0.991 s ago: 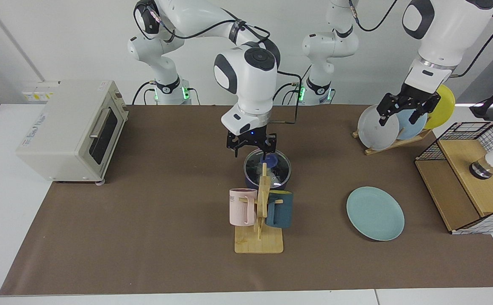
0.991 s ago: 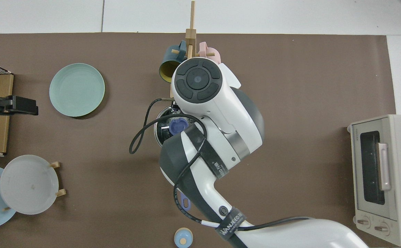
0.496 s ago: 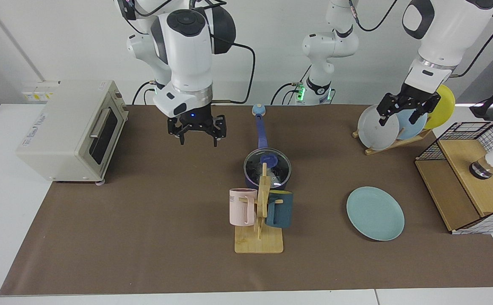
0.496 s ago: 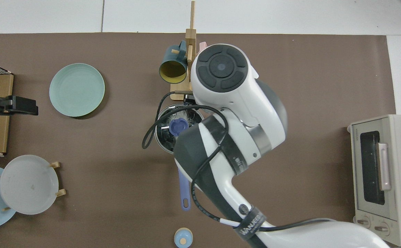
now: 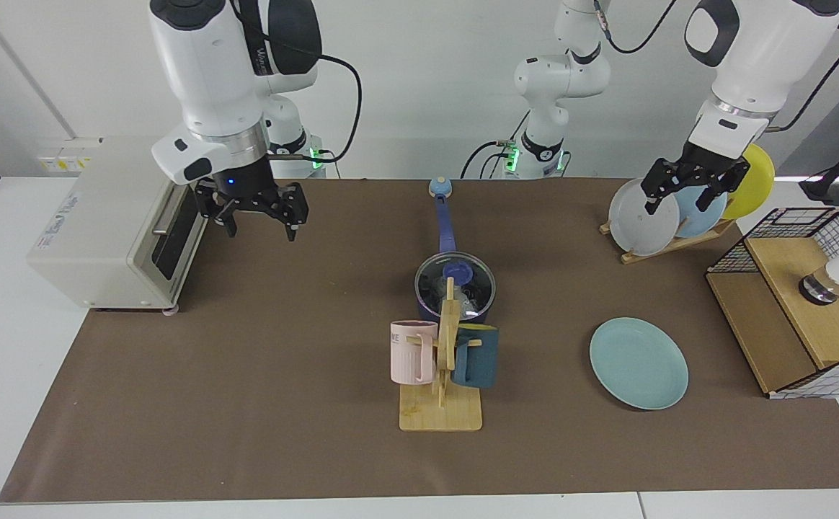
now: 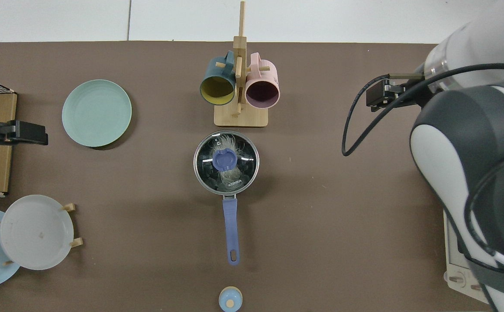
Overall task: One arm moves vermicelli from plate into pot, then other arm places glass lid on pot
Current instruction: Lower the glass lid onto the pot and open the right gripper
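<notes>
- pot (image 6: 226,162) mid-worktop (image 5: 261,375), glass lid (image 5: 455,282) seated on its rim, pale vermicelli (image 6: 229,173) visible under the glass; long handle points toward the robot bases
- plate (image 5: 638,362) lies bare and flat, well apart from pot
- right gripper (image 5: 255,210) hangs in the air beside the toaster oven (image 5: 113,220), jaws spread wide, holding nothing
- left gripper (image 5: 690,184) hovers in front of upright plates in the wooden rack (image 5: 668,245), jaws apart, empty
- mug tree (image 5: 442,367) with pink mug (image 5: 412,351) and teal mug (image 5: 476,355) stands just beside pot, blocking part of it in the facing view
- wire basket (image 5: 801,288) at worktop edge
</notes>
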